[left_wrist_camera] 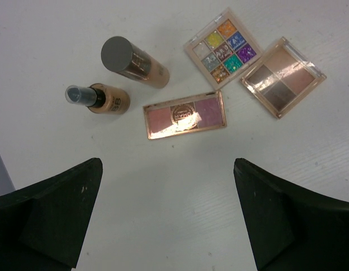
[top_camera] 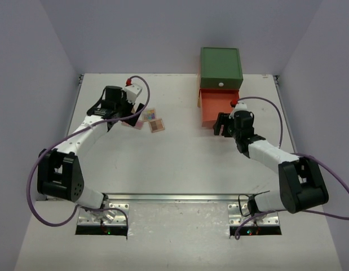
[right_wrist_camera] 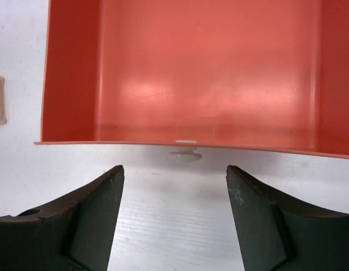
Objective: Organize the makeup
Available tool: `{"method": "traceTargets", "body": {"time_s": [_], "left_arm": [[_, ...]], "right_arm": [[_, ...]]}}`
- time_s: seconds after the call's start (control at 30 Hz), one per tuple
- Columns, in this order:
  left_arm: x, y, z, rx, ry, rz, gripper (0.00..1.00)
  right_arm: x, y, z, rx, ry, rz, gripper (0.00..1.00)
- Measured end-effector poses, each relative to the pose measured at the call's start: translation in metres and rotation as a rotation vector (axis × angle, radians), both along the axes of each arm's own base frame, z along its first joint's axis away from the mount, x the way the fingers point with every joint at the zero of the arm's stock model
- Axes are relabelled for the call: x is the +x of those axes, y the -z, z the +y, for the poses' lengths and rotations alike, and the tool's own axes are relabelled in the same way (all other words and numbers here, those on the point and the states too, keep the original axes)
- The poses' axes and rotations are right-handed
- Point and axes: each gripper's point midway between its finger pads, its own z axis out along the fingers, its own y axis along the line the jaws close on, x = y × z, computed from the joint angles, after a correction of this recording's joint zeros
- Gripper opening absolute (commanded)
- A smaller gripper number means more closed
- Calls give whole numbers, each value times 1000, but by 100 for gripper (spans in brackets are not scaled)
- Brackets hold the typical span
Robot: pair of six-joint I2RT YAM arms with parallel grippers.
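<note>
The makeup lies in a cluster on the white table. Two tan bottles stand upright, one with a grey cap (left_wrist_camera: 135, 62) and one with a clear cap (left_wrist_camera: 98, 97). Beside them lie a pink palette (left_wrist_camera: 184, 114), a many-coloured palette (left_wrist_camera: 223, 47) and a brown-toned palette (left_wrist_camera: 282, 77). My left gripper (left_wrist_camera: 167, 165) hangs open just short of the pink palette (top_camera: 153, 119), with only bare table between its fingers. My right gripper (right_wrist_camera: 174, 169) stands open in front of the orange drawer's white knob (right_wrist_camera: 185, 155), touching nothing.
A green chest (top_camera: 220, 68) stands at the back right. Its orange drawer (right_wrist_camera: 70, 73) is pulled out toward my right gripper (top_camera: 221, 124) and holds nothing. The table's side walls rise left and right.
</note>
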Motion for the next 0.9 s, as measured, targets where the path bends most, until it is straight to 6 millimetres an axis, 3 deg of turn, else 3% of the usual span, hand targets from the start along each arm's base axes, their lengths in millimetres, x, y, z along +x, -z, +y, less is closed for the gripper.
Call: {"method": "traceTargets", "body": {"time_s": [0.23,0.47,0.7,0.9], "left_arm": [[48,1,0,7,-39,6,99],[100,14,7,50,-112,6,90],[117,49,13,84,-153,81,70],[113,64,14,67,-170,138,51]], "right_arm": [[-16,-11,3,3,-45,21,78],[-33,-26,5,14,-82,3,78],[-42,-37,3,5,-96,-21,78],[-44,-41,2,-3,-102,-30,78]]}}
